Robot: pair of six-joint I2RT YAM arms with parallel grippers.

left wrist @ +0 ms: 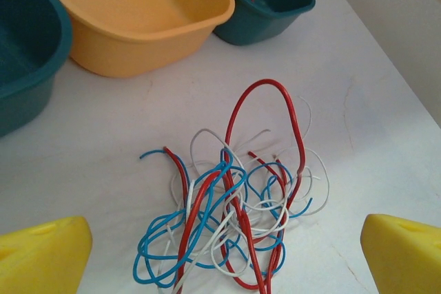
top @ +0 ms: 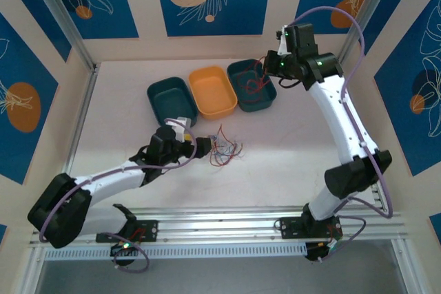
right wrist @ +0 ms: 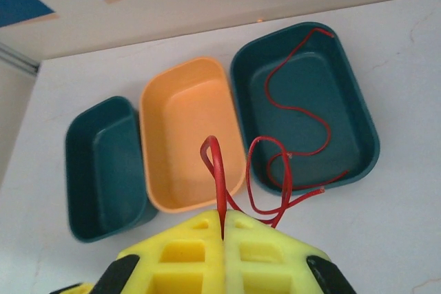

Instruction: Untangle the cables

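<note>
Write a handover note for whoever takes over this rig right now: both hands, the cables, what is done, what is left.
Left hand: open, poised at the tangle of red, blue and white cables on the table.
Right hand: shut on a red cable, above the bins.
Done: red wire lies in the right teal bin. Orange bin and left teal bin are empty.
Left: release the red cable, then separate the tangle.
</note>
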